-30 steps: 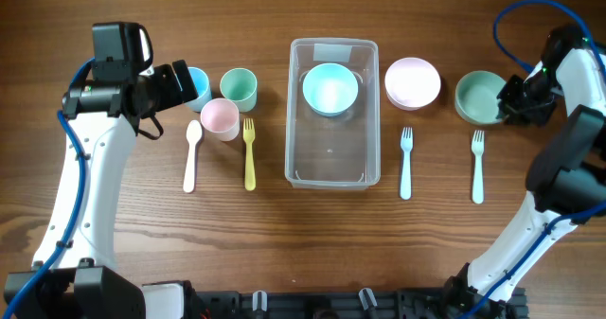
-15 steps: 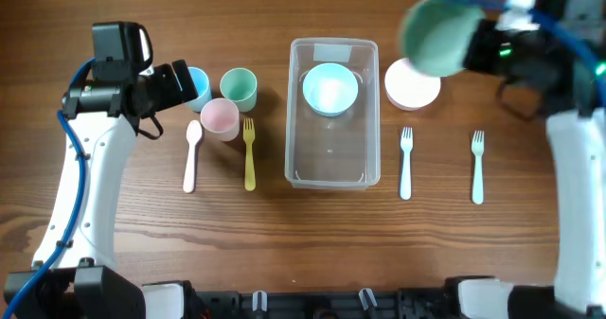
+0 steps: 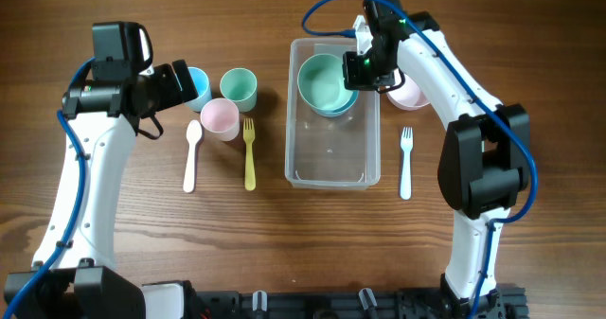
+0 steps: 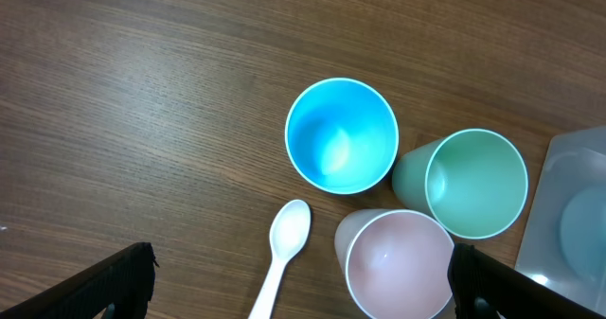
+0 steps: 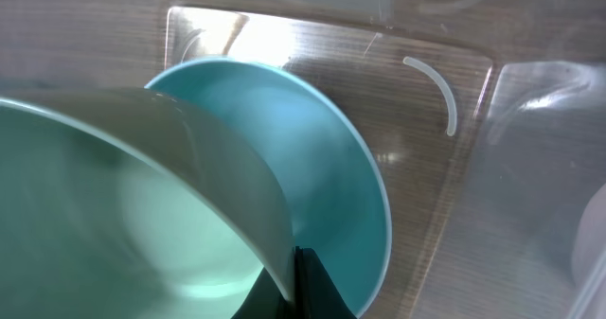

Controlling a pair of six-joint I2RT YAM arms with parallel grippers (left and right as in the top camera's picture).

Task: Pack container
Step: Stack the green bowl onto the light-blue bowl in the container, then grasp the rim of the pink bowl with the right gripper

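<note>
The clear rectangular container (image 3: 331,158) stands mid-table with a blue bowl (image 5: 331,196) in its far end. My right gripper (image 3: 361,70) is shut on the rim of a green bowl (image 3: 320,80) and holds it tilted over the blue bowl, inside the container's far end. In the right wrist view the green bowl (image 5: 123,205) fills the left side. My left gripper (image 4: 298,286) is open and empty above the blue cup (image 4: 342,134), green cup (image 4: 473,183), pink cup (image 4: 398,264) and white spoon (image 4: 284,253).
A pink bowl (image 3: 414,94) sits right of the container, partly behind my right arm. A blue fork (image 3: 406,163) lies right of the container. A yellow fork (image 3: 250,153) and the white spoon (image 3: 191,155) lie left of it.
My right arm lifted the green bowl from the far right and carried it left over the pink bowl into the container's far end. The left arm has not moved.
</note>
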